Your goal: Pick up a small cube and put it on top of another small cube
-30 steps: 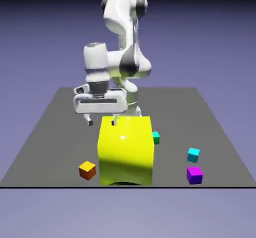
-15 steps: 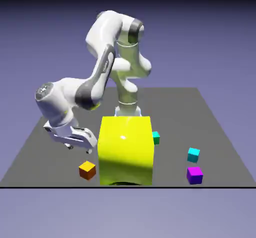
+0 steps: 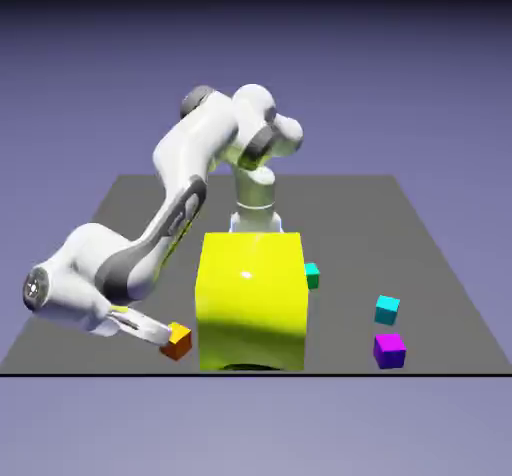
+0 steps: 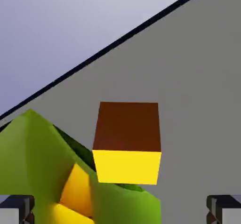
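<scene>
Orange small cube [image 3: 177, 340] sits on the grey worktop [image 3: 80, 264] just beside the big yellow cube [image 3: 250, 299], on the exterior view's left; the tool [image 4: 120, 209] is low before it, fingers [image 4: 16, 208] spread wide apart, nothing held.

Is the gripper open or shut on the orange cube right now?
Open. In the hand view both fingertips sit far apart at the bottom corners, with the small orange cube ahead between them, untouched.

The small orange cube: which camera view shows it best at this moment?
The hand view: the small orange cube appears large between the open gripper fingertips. In the exterior view it is tiny, partly hidden by the gripper.
</scene>
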Action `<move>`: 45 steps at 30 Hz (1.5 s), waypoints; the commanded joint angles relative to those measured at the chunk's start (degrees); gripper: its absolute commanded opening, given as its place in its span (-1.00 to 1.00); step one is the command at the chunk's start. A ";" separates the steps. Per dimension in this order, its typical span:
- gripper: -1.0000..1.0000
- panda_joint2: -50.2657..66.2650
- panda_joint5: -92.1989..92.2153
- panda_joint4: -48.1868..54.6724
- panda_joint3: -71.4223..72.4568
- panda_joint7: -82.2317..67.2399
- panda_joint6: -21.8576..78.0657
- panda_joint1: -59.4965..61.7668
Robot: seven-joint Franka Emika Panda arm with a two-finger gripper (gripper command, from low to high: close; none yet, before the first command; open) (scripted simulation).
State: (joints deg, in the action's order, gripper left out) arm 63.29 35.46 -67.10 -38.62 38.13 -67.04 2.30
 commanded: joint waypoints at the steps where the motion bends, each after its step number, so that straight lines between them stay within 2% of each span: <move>1: 0.00 2.08 0.77 2.03 -0.84 -0.09 2.32 0.06; 6: 0.00 10.19 3.77 9.98 -4.10 -0.46 11.36 0.32; 14: 0.00 7.84 4.08 -6.09 -4.57 -4.75 2.00 -6.99; 15: -1.00 7.84 4.08 -6.09 -4.57 -4.75 2.00 -6.99; 24: -1.00 9.85 4.00 10.03 -4.14 -1.08 11.07 0.27; 26: -1.00 6.79 5.41 9.89 -3.96 -6.00 8.47 -0.28; 30: -1.00 -1.51 5.20 6.02 -0.22 -15.21 1.82 -2.19; 45: -1.00 -32.66 -12.41 -23.00 27.26 -32.56 -21.47 -11.18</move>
State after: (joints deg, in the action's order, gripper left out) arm 30.63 23.15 -90.10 -11.37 5.58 -88.47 -8.88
